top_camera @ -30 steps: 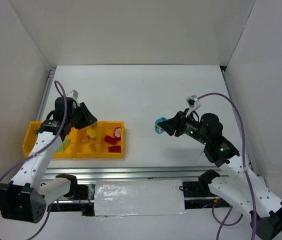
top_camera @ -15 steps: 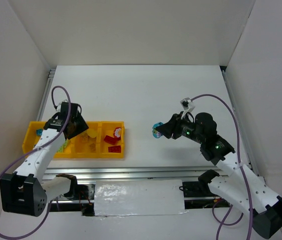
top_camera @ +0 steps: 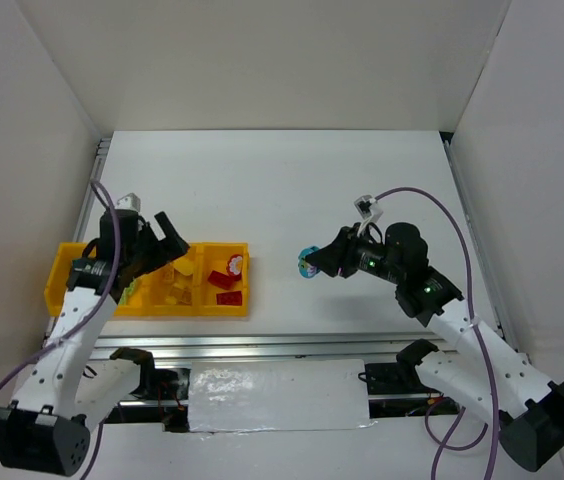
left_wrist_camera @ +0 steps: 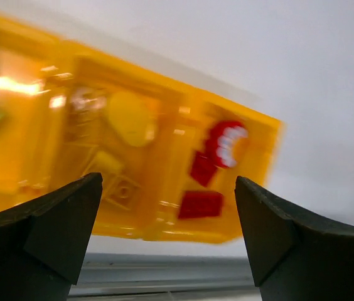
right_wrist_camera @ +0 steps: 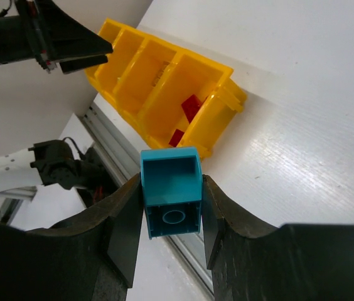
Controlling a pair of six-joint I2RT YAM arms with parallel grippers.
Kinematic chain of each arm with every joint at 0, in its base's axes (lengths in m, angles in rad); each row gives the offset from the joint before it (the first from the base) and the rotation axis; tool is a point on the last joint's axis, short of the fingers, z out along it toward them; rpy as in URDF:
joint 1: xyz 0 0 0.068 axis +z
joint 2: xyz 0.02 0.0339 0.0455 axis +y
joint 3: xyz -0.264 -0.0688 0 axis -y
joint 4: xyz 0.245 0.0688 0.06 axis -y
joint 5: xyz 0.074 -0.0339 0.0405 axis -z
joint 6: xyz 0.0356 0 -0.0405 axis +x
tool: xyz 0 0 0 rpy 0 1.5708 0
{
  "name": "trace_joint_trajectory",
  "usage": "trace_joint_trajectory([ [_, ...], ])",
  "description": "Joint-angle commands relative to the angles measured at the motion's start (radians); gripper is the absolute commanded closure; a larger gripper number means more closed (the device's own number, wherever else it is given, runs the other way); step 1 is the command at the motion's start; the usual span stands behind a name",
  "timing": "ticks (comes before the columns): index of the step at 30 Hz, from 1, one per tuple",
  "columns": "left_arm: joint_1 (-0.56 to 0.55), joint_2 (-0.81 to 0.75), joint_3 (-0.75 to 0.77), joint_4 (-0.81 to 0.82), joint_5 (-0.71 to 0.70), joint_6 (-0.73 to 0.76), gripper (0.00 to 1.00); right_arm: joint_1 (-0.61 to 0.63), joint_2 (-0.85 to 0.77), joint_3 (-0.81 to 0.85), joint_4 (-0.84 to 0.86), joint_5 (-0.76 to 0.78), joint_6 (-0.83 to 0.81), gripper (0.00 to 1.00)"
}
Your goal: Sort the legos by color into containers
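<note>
The left arm (top_camera: 74,315) stretches forward from its base, and the left gripper (left_wrist_camera: 167,180) angles rightward with jaws spread wide apart. The right arm (top_camera: 467,335) folds at the elbow and reaches left, wrist roughly level. The right gripper (right_wrist_camera: 172,204) is clamped on a teal brick (right_wrist_camera: 171,182).

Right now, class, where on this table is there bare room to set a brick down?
Bare table lies between the yellow tray and the teal brick the right jaws hold, and across the far half. Crowded: inside the tray, among red bricks.
</note>
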Motion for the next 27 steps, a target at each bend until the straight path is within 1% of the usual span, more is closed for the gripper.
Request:
trace_joint_trajectory([
  [1,-0.001,-0.103,-0.014,0.187,0.445,0.103,0.0,0.001,-0.001,-0.006,0.107,-0.063,0.072,1.0],
  [2,-0.002,-0.137,-0.046,0.244,0.562,0.1,0.01,0.001,-0.001,-0.006,0.164,-0.089,0.088,1.0],
  [3,-0.005,-0.151,-0.068,0.39,0.795,0.086,0.0,0.004,-0.004,-0.008,0.181,-0.095,0.123,1.0],
  [4,-0.013,-0.163,-0.093,0.486,0.9,0.021,0.01,0.004,-0.007,-0.012,0.204,-0.103,0.144,1.0],
  [5,-0.04,-0.186,-0.146,0.587,0.973,-0.027,0.01,0.009,-0.016,-0.017,0.26,-0.112,0.19,1.0],
  [6,-0.065,-0.202,-0.169,0.78,1.035,-0.079,0.01,0.007,-0.022,-0.026,0.293,-0.134,0.216,1.0],
  [7,-0.093,-0.215,-0.189,0.848,1.034,-0.149,0.0,0.009,-0.03,-0.051,0.334,-0.145,0.245,1.0],
  [8,-0.16,-0.241,-0.215,0.898,1.023,-0.168,0.0,0.012,-0.042,-0.066,0.435,-0.16,0.311,1.0],
  [10,-0.243,-0.251,-0.228,0.993,0.97,-0.185,0.01,0.019,-0.05,-0.109,0.532,-0.177,0.373,1.0],
  [11,-0.322,-0.242,-0.229,1.014,0.951,-0.184,0.0,0.022,-0.05,-0.117,0.61,-0.18,0.416,1.0],
  [13,-0.395,-0.222,-0.225,1.042,0.902,-0.181,0.0,0.05,-0.039,-0.127,0.67,-0.181,0.442,1.0],
  [14,-0.451,-0.19,-0.219,1.074,0.87,-0.182,0.0,0.062,-0.027,-0.128,0.719,-0.178,0.457,1.0],
  [16,-0.498,-0.136,-0.193,1.087,0.841,-0.168,0.01,0.105,-0.001,-0.112,0.742,-0.163,0.464,1.0],
  [17,-0.539,-0.122,-0.182,1.085,0.813,-0.161,0.01,0.119,0.007,-0.103,0.739,-0.158,0.453,1.0],
  [18,-0.557,-0.108,-0.171,1.079,0.8,-0.139,0.02,0.153,0.016,-0.091,0.738,-0.152,0.445,1.0],
  [20,-0.603,-0.076,-0.137,1.059,0.76,-0.121,0.04,0.182,0.034,-0.068,0.729,-0.123,0.424,1.0],
  [24,-0.637,-0.042,-0.094,1.009,0.711,-0.076,0.05,0.24,0.066,-0.022,0.7,-0.105,0.384,1.0],
  [26,-0.639,-0.039,-0.088,1.004,0.706,-0.076,0.07,0.262,0.077,-0.017,0.69,-0.091,0.365,1.0],
  [27,-0.64,-0.042,-0.087,1.005,0.706,-0.075,0.1,0.265,0.079,-0.019,0.689,-0.085,0.364,1.0],
])
